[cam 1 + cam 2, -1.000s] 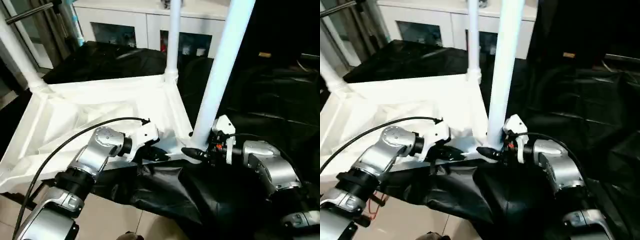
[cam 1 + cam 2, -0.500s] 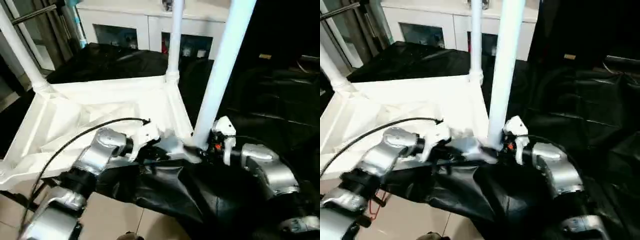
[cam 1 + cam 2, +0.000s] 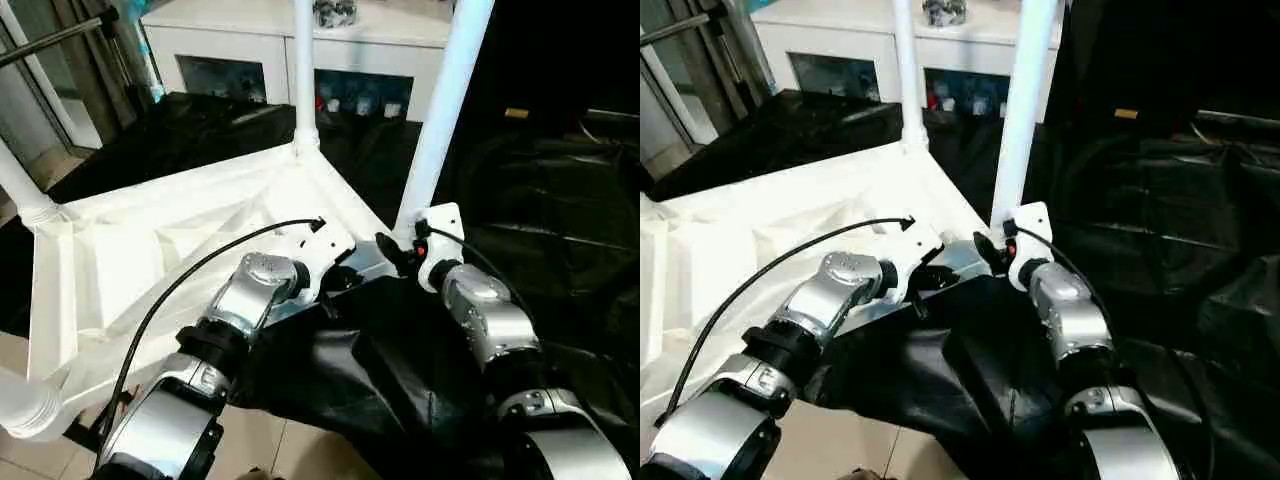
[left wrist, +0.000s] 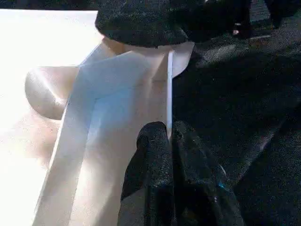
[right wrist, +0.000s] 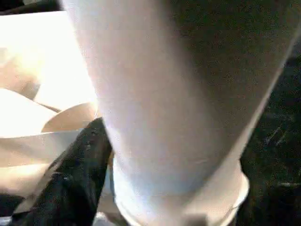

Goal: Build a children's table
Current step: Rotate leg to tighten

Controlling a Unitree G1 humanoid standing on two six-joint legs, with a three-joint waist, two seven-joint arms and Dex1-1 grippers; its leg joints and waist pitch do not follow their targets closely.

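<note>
The white tabletop (image 3: 130, 250) lies upside down, ribbed side up, partly over the black-draped table. Legs stand in its corner sockets: one at the far corner (image 3: 303, 70), one at the near right corner (image 3: 440, 110), one at the left (image 3: 18, 185), and one at the lower left (image 3: 25, 410). My left gripper (image 3: 338, 280) is shut on the thin rim of the tabletop (image 4: 168, 108), close to the near right corner. My right gripper (image 3: 388, 250) is at the base of the near right leg (image 5: 164, 94), with one black finger (image 5: 80, 160) lying against its collar.
Black cloth (image 3: 560, 200) covers the work table to the right and hangs in folds below my arms. A white cabinet (image 3: 250, 50) stands behind. Tiled floor (image 3: 260, 440) shows below the tabletop's overhanging edge. A metal stand (image 3: 60, 35) is at the upper left.
The tabletop has swung round with both grippers on it. Its near right corner now sits farther from me, and a fourth leg has come into sight at the lower left.
</note>
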